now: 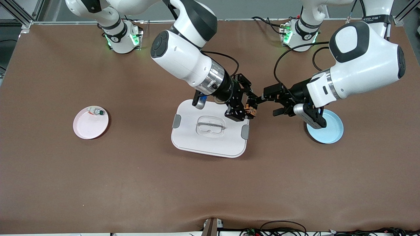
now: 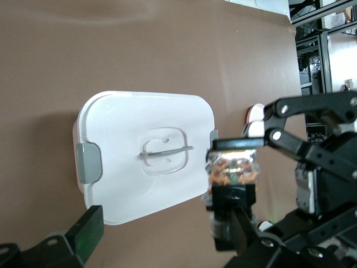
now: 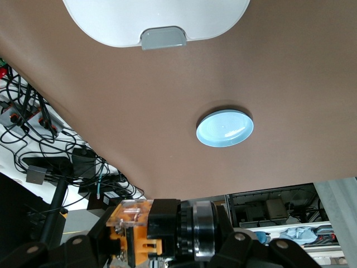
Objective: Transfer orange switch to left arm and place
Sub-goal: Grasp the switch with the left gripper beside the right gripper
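The orange switch (image 1: 251,110) is held in my right gripper (image 1: 245,109), which is shut on it over the edge of the white box (image 1: 210,144) toward the left arm's end. In the right wrist view the switch (image 3: 134,223) shows its orange and clear end and black body between the right gripper's (image 3: 159,240) fingers. My left gripper (image 1: 270,103) is open and level with the switch, just beside it toward the left arm's end. In the left wrist view the switch (image 2: 234,170) sits by one finger (image 2: 242,231) of the left gripper (image 2: 164,229), with the box (image 2: 128,128) below.
A blue plate (image 1: 331,131) lies under the left arm's wrist and also shows in the right wrist view (image 3: 225,127). A pink plate (image 1: 88,126) toward the right arm's end holds a small silver part with a green cap (image 1: 95,111).
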You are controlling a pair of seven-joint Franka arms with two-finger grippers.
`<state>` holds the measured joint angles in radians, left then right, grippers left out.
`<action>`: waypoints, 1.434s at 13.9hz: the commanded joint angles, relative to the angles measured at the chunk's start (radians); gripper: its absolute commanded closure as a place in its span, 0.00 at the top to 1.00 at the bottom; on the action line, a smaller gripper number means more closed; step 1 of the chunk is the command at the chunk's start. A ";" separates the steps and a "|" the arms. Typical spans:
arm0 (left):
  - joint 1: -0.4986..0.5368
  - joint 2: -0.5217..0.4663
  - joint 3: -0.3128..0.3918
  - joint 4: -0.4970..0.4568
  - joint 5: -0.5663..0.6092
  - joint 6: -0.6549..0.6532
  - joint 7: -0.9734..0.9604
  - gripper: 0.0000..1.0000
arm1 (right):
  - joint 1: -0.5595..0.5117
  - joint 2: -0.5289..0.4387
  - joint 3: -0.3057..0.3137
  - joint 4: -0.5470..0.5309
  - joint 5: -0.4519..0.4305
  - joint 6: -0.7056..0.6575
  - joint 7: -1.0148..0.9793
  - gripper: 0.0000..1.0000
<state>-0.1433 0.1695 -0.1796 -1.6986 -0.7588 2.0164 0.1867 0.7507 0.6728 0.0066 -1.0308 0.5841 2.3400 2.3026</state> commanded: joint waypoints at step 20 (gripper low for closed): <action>-0.042 0.071 -0.001 0.060 -0.031 0.025 0.046 0.76 | 0.036 0.042 -0.014 0.040 0.000 0.035 -0.048 0.00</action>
<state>-0.1821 0.2365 -0.1804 -1.6470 -0.7826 2.0325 0.2106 0.7772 0.6926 0.0035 -1.0306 0.5833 2.3728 2.2572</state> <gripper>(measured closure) 0.004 0.273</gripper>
